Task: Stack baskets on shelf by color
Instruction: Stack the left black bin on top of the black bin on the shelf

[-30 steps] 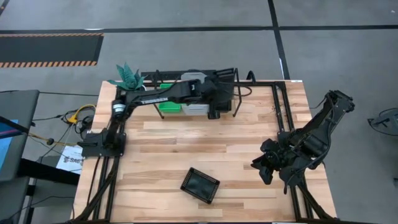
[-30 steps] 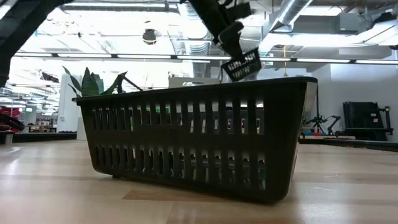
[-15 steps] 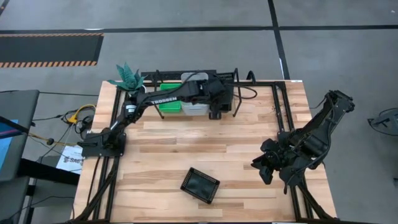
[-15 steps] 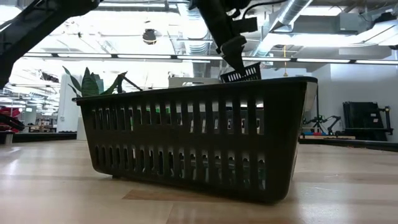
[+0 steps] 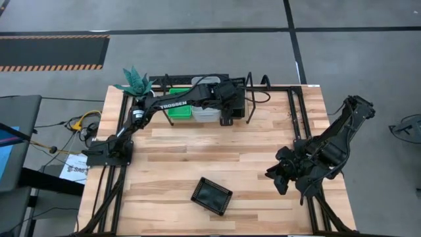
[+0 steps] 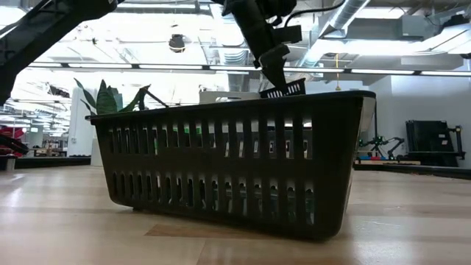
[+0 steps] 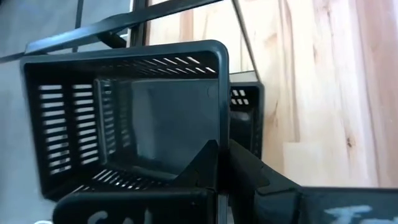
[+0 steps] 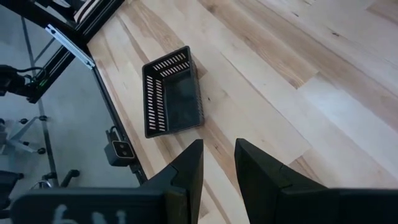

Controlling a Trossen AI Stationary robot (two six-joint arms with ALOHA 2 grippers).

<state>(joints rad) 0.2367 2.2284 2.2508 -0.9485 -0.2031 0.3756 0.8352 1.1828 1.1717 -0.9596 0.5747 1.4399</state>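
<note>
The left arm is extended across the far side of the table (image 5: 197, 158) to the shelf (image 5: 263, 87). The left gripper (image 7: 222, 163) is clamped on the rim of a black mesh basket (image 7: 124, 112), with the fingers (image 7: 202, 162) pressed together on the basket wall. In the low view, this held basket (image 6: 285, 90) is seen tilted, above and behind the rim of the nearer basket. In the left wrist view, a further black basket (image 7: 245, 115) is seen directly behind the held one.

On the shelf, a green basket (image 5: 177, 112) and a translucent white basket (image 5: 205, 116) are located side by side, partly hidden beneath the arm.

A separate black basket (image 5: 212, 195) is located upright on the near part of the table, set at an angle to the table edge, well apart from the shelf.

The right gripper (image 8: 217, 165) is held at the table's right edge, apart from all baskets. Its fingers (image 8: 255, 171) are set slightly apart, and nothing is held between them.
</note>
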